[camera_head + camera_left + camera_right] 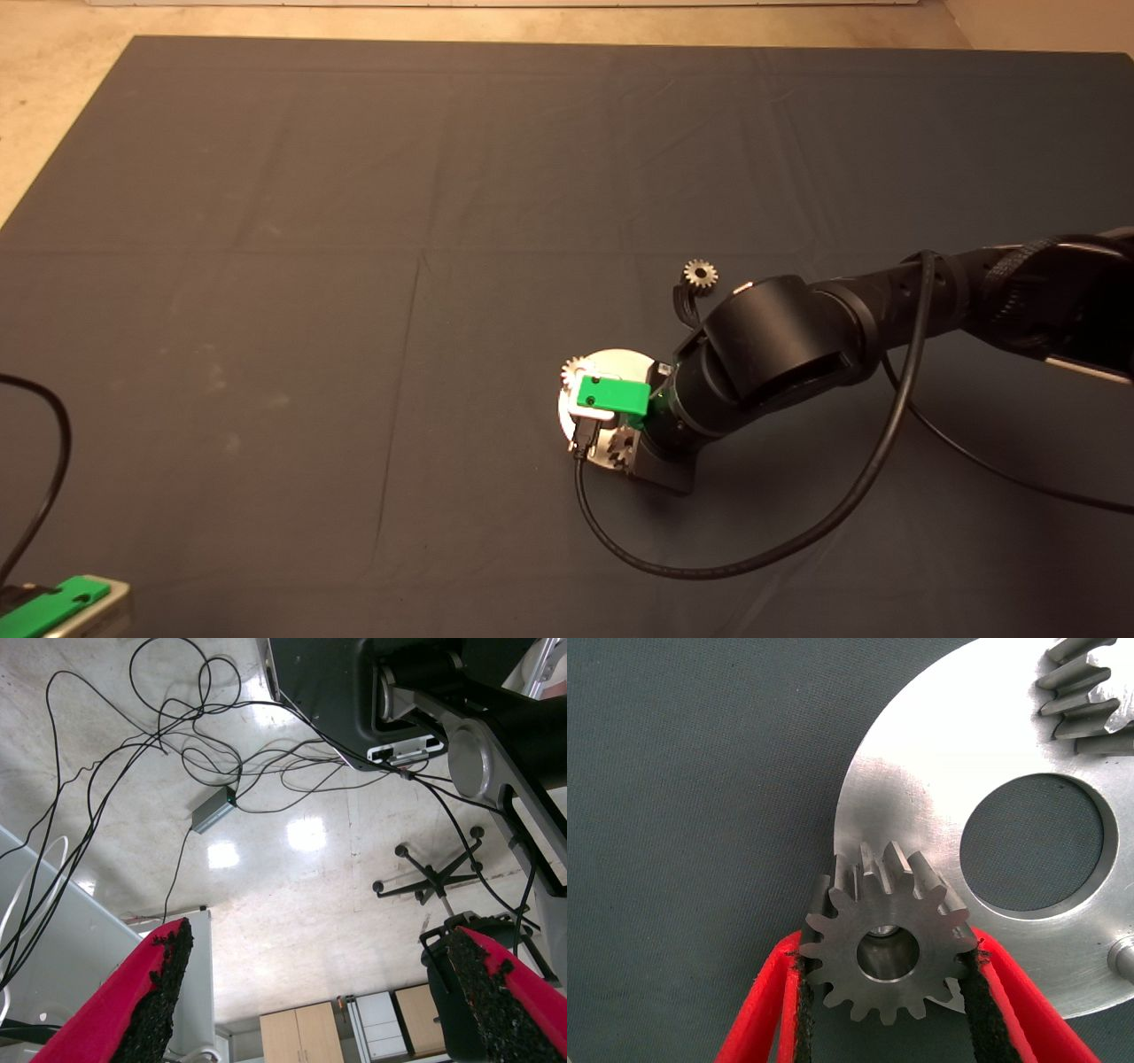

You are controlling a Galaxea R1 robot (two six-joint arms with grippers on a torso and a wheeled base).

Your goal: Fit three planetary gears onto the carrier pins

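Silver teeth fill the right wrist view: the right claw (890, 992) is clamped on a gear (888, 943) sitting at the disc's (921, 797) rim, a pin seemingly in its bore. One gear (574, 368) already sits at the disc's ten o'clock, and a bare pin (1122, 955) waits. The third gear (700, 272) lies loose on the mat (354, 221), toward one o'clock from the disc. Second install looks in hand; next, I judge, let go and fetch that spare. The left claw (53, 606) idles at seven o'clock, fingers apart.
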